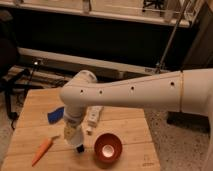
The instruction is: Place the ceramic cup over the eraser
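Note:
The white ceramic cup (72, 133) hangs under the end of my big white arm, held in my gripper (73, 131), at the front left of the wooden table (30, 110). The gripper itself is mostly hidden by the arm and the cup. The eraser (80, 148) is a small black block on the table, just below and slightly right of the cup. The cup is close above it and partly hides it.
A reddish-brown bowl (108, 146) stands right of the eraser near the front edge. A long white bottle-like object (93, 119) lies behind it. A flat blue piece (55, 115) lies at the left, and an orange carrot (42, 150) at the front left.

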Robot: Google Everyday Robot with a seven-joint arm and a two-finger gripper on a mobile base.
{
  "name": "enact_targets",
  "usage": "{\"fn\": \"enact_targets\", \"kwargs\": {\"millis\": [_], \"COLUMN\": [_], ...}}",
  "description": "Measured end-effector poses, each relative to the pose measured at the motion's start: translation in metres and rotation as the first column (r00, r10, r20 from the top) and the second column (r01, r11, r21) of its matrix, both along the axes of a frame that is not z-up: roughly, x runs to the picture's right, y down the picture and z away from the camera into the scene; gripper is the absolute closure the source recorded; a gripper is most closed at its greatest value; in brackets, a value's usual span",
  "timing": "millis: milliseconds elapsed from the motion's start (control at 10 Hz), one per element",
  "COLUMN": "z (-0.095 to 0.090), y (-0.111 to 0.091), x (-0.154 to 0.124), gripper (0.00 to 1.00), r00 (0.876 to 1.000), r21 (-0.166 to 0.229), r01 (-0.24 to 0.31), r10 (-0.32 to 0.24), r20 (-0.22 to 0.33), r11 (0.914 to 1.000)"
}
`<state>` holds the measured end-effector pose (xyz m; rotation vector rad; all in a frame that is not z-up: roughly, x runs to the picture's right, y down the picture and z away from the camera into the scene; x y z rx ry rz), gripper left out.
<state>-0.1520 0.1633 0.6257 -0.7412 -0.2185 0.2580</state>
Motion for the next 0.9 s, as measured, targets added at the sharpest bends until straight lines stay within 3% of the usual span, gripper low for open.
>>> {"fn": "enact_targets", "kwargs": {"millis": [100, 500, 800, 900], "z": [-0.0002, 0.0019, 0.0062, 0.0068], "y": [0.0023, 0.0104, 0.0063, 0.0052], "x": [0.0013, 0.0081, 0.0036, 0.0030], "gripper": [0.97, 0.58, 0.28, 0.22], "r00": [1.000, 0.999, 1.000, 1.000], "r21": [-0.006, -0.014, -0.006, -0.008], "r01": [0.001, 0.038, 0.006, -0.009], "r10": [-0.001, -0.038, -0.006, 0.010], "r20": [0.002, 0.010, 0.025, 0.028], "r11": [1.0000, 0.9992, 1.0000, 0.9999]}}
